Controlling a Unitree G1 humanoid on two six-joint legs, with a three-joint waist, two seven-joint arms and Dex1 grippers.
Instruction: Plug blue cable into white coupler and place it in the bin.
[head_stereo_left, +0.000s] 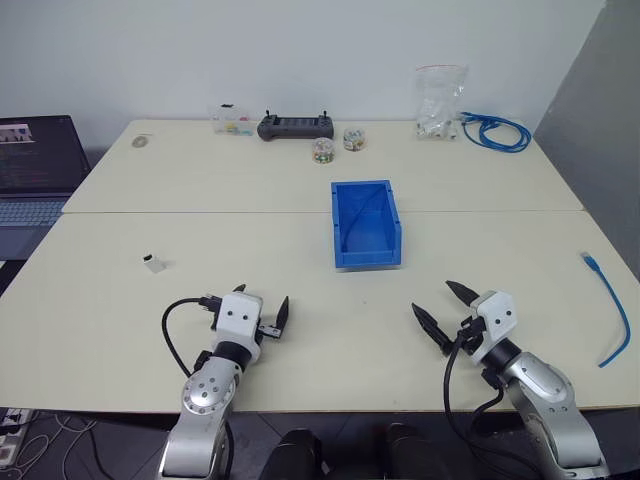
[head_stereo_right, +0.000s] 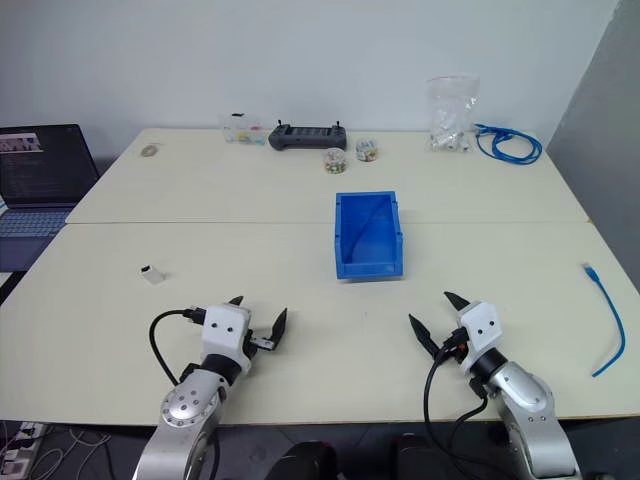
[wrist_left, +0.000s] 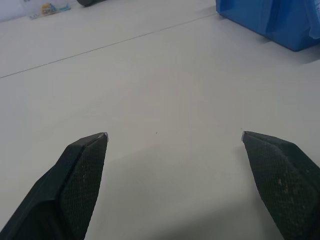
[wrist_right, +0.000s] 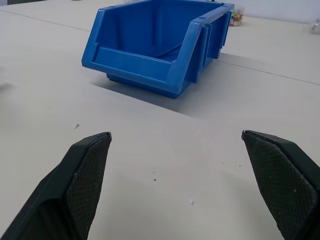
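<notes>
Head views: the left gripper (head_stereo_left: 262, 304) hovers low over the cream table (head_stereo_left: 300, 240), jaws spread wide, nothing between them; the right gripper (head_stereo_left: 444, 308) likewise, wide open and empty, angled toward the left arm. The bright blue rectangular plastic bin (head_stereo_left: 366, 222) with its lowered front lip stands ahead of both claws, between them and a little nearer the right one. The tiny white rectangular plastic coupler (head_stereo_left: 153, 263) lies ahead of and outboard of the left claw, well apart from it. The thin light-blue network cable (head_stereo_left: 612, 312) with a small clear plug at its far end lies by the table's right edge, outboard of the right claw, well apart. A coiled bundle of blue cable (head_stereo_left: 495, 131), a clear plastic bag (head_stereo_left: 440, 100) and a dark controller (head_stereo_left: 296, 126) sit along the far edge, beyond the bin. Left wrist view: both black fingers (wrist_left: 80, 175) stand far apart over bare table, a corner of the bin ahead. Right wrist view: the black fingers (wrist_right: 80, 180) gape over bare table, the bin's open front straight ahead. Judgement: no step is begun; nothing is picked up or plugged. Next move likely calls for the right claw to swing outward, to the cable near its plug, and close on this small part with care.
</notes>
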